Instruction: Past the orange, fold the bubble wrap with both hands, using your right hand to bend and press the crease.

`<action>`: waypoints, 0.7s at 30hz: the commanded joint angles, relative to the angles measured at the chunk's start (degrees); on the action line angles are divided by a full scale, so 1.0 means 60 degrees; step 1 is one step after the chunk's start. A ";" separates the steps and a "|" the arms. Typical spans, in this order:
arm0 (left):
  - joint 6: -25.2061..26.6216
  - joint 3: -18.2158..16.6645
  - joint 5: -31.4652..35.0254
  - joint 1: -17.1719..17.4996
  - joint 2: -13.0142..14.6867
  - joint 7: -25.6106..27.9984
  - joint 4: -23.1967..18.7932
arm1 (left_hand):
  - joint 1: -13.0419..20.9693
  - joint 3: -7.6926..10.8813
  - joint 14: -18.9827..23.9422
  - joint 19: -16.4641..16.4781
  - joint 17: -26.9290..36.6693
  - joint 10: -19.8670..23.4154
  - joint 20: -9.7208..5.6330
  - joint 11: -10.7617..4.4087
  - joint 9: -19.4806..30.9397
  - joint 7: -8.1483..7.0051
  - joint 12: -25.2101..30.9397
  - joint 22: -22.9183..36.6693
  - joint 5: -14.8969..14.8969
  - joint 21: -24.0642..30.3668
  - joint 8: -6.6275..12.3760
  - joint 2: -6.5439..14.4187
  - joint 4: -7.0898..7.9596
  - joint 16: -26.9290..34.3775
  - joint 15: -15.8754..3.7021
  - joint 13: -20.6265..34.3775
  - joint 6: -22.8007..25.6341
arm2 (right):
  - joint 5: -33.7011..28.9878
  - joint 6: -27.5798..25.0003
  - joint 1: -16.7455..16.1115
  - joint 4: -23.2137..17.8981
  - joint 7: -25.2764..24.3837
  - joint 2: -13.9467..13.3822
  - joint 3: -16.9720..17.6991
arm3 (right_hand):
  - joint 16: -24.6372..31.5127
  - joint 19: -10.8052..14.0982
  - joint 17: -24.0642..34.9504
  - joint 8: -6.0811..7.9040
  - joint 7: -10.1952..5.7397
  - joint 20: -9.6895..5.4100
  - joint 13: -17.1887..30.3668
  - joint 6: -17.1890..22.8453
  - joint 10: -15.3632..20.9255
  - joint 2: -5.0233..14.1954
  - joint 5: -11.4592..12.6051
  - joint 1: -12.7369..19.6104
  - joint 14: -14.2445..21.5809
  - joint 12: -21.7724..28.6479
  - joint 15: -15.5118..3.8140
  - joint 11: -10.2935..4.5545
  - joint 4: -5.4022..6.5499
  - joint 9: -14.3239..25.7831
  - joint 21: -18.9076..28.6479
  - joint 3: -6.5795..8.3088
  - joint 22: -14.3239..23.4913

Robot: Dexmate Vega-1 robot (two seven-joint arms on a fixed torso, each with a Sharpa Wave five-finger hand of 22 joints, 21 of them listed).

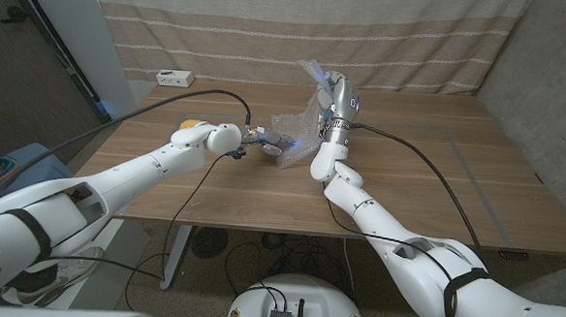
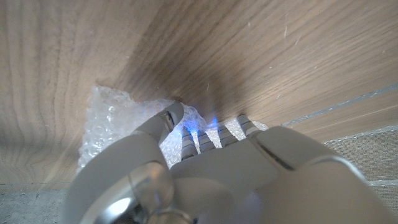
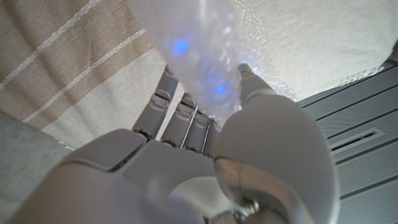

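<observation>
right robot hand (image 1: 335,101) gripped the bubble wrap (image 1: 299,128) lifted mid-frame; left robot hand (image 1: 264,141) pinned it. best to fold it over slowly, then press.

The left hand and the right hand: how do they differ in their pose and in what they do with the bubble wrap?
The left hand is low, at the table, and presses one end of the bubble wrap down on the wood. The right hand is raised above the table, fingers pointing up, and lifts the other end of the sheet toward the curtain. Both hands hold the same bubble wrap.
</observation>
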 commanded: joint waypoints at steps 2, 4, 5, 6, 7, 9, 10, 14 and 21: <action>0.0024 -0.0081 -0.0140 0.0069 0.0140 -0.0035 -0.0242 | 0.0108 -0.0003 0.0065 -0.0353 0.0043 -0.0027 0.0066 -0.0017 0.0027 -0.0020 0.0064 0.0026 0.0067 0.0068 0.0051 0.0014 -0.0061 0.0049 -0.0305 0.0037 -0.0046 | 0.1167 -0.0032 0.0498 -0.0900 0.1202 -0.2260 -0.2888 | 0.0004 -0.0037 0.0042 -0.0040 -0.0056 -0.0090 0.0018 0.0011 0.0041 0.0076 0.0052 -0.0016 -0.0063 -0.0026 -0.0778 -0.0089 0.0052 0.0052 0.0032 -0.0031 -0.0017; 0.0001 -0.0093 -0.0151 0.0070 0.0155 -0.0047 -0.0271 | 0.0117 -0.0005 0.0073 -0.0331 0.0043 -0.0023 0.0075 -0.0023 0.0028 -0.0022 0.0072 0.0026 0.0074 0.0078 0.0058 0.0012 -0.0069 0.0049 -0.0305 0.0037 -0.0047 | 0.1257 -0.0155 0.0522 -0.1037 0.1460 -0.2409 -0.3007 | 0.0011 -0.0057 0.0051 -0.0041 -0.0064 -0.0100 0.0018 0.0014 0.0030 0.0075 0.0053 -0.0004 -0.0059 -0.0039 -0.0808 -0.0100 0.0043 0.0054 0.0031 -0.0039 -0.0031; -0.0011 -0.0109 -0.0163 0.0083 0.0160 -0.0020 -0.0282 | 0.0122 -0.0007 0.0082 -0.0331 0.0042 -0.0008 0.0076 0.0000 0.0028 -0.0015 0.0081 0.0027 0.0077 0.0080 0.0062 0.0012 -0.0073 0.0051 -0.0300 0.0037 -0.0048 | 0.1258 -0.0200 0.0542 -0.1138 0.1634 -0.2531 -0.3084 | 0.0003 -0.0058 0.0048 -0.0042 -0.0063 -0.0106 0.0018 0.0013 0.0036 0.0078 0.0055 0.0004 -0.0071 -0.0039 -0.0818 -0.0103 0.0039 0.0054 0.0033 -0.0036 -0.0034; -0.0015 -0.0120 -0.0174 0.0087 0.0165 -0.0021 -0.0293 | 0.0126 -0.0008 0.0088 -0.0325 0.0042 -0.0010 0.0086 -0.0004 0.0028 -0.0015 0.0083 0.0027 0.0079 0.0083 0.0065 0.0011 -0.0077 0.0052 -0.0309 0.0037 -0.0050 | 0.1311 -0.0246 0.0543 -0.1195 0.1726 -0.2582 -0.3118 | -0.0001 -0.0063 0.0046 -0.0043 -0.0064 -0.0110 0.0018 0.0013 0.0043 0.0077 0.0055 -0.0005 -0.0078 -0.0039 -0.0809 -0.0116 0.0045 0.0055 0.0033 -0.0041 -0.0038; -0.0009 -0.0130 -0.0177 0.0093 0.0173 -0.0024 -0.0311 | 0.0129 -0.0009 0.0101 -0.0323 0.0042 -0.0009 0.0096 -0.0005 0.0028 -0.0009 0.0085 0.0027 0.0081 0.0085 0.0068 0.0011 -0.0079 0.0056 -0.0315 0.0037 -0.0047 | 0.1337 -0.0292 0.0530 -0.1256 0.1777 -0.2637 -0.3154 | 0.0005 -0.0075 0.0052 -0.0046 -0.0061 -0.0114 0.0017 0.0006 0.0036 0.0076 0.0053 -0.0012 -0.0074 -0.0047 -0.0802 -0.0129 0.0050 0.0056 0.0032 -0.0052 -0.0046; -0.0006 -0.0150 -0.0175 0.0108 0.0189 0.0001 -0.0330 | 0.0134 -0.0011 0.0115 -0.0311 0.0042 -0.0008 0.0110 0.0002 0.0028 -0.0005 0.0088 0.0027 0.0084 0.0090 0.0072 0.0010 -0.0083 0.0060 -0.0309 0.0036 -0.0045 | 0.1408 -0.0338 0.0498 -0.1490 0.2047 -0.2836 -0.3219 | 0.0003 -0.0091 0.0055 -0.0049 -0.0070 -0.0116 0.0017 0.0004 0.0046 0.0087 0.0056 -0.0011 -0.0081 -0.0052 -0.0808 -0.0120 0.0053 0.0058 0.0033 -0.0058 -0.0060; 0.0008 -0.0159 -0.0180 0.0116 0.0197 -0.0010 -0.0346 | 0.0138 -0.0014 0.0123 -0.0309 0.0042 -0.0011 0.0108 0.0025 0.0028 -0.0007 0.0090 0.0027 0.0087 0.0093 0.0074 0.0009 -0.0087 0.0061 -0.0314 0.0036 -0.0048 | 0.1450 -0.0399 0.0442 -0.1649 0.2156 -0.2919 -0.3228 | 0.0004 -0.0098 0.0058 -0.0049 -0.0071 -0.0118 0.0017 0.0007 0.0047 0.0085 0.0056 -0.0006 -0.0086 -0.0057 -0.0814 -0.0121 0.0050 0.0059 0.0033 -0.0063 -0.0068; -0.0002 -0.0175 -0.0184 0.0126 0.0212 -0.0015 -0.0367 | 0.0150 -0.0021 0.0146 -0.0302 0.0041 -0.0011 0.0110 0.0032 0.0028 -0.0004 0.0098 0.0028 0.0094 0.0099 0.0084 0.0004 -0.0099 0.0064 -0.0310 0.0036 -0.0040 | 0.1631 -0.0659 0.0292 -0.2362 0.2969 -0.3356 -0.3248 | -0.0001 -0.0122 0.0065 -0.0057 -0.0045 -0.0143 0.0017 0.0000 0.0026 0.0104 0.0062 0.0014 -0.0107 -0.0085 -0.0837 -0.0077 0.0044 0.0063 0.0040 -0.0072 -0.0099; 0.0012 -0.0252 -0.0179 0.0206 0.0268 0.0094 -0.0499 | 0.0164 -0.0038 0.0176 -0.0290 0.0040 -0.0005 0.0125 0.0049 0.0028 -0.0001 0.0111 0.0029 0.0101 0.0109 0.0087 -0.0005 -0.0115 0.0067 -0.0306 0.0035 -0.0057 | 0.2422 -0.1501 0.0024 -0.3383 0.4670 -0.3688 -0.3024 | -0.0067 -0.0096 0.0051 -0.0081 0.0039 -0.0205 0.0018 -0.0043 0.0011 0.0139 0.0075 0.0089 -0.0226 -0.0130 -0.0884 -0.0010 0.0011 0.0074 0.0081 -0.0065 -0.0160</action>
